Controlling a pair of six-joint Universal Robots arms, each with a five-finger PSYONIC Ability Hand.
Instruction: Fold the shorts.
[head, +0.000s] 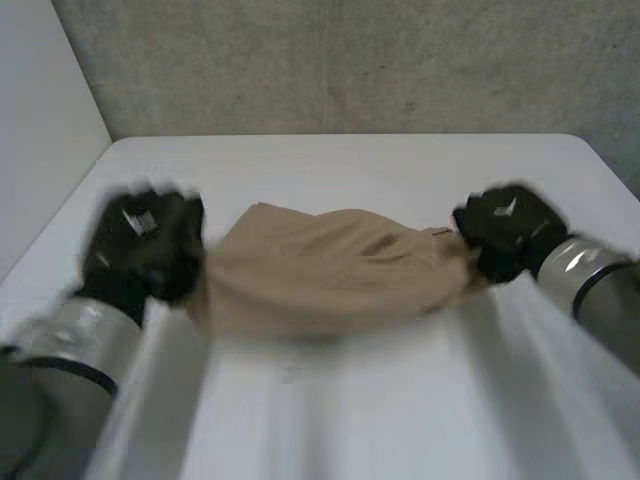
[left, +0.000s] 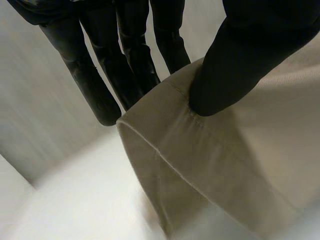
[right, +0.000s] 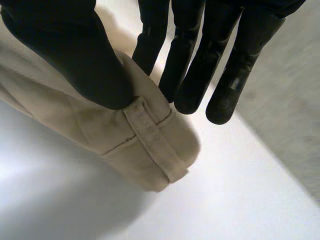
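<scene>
Left arm: the left hand (head: 145, 245) is at the left end of the tan shorts (head: 320, 270), over the left part of the white bench (head: 400, 165). In the left wrist view its thumb (left: 235, 65) presses down on the cloth just inside a stitched hem. Its fingers (left: 87, 75) run straight along the far side of the same edge, so the fabric is pinched between thumb and fingers. The hem folds over beside the thumb tip.

Middle: the shorts span from one hand to the other across the centre of the bench, bunched and sagging between them. Cannot tell whether the lower edge touches the bench.

Right arm: the right hand (head: 510, 230) has the right end of the shorts. In the right wrist view its thumb (right: 75, 55) lies on the waistband, just beside a belt loop (right: 152, 145). Its fingers (right: 200, 60) are nearly straight behind the cloth with their tips past its edge, so the band is nipped between thumb and fingers.
</scene>
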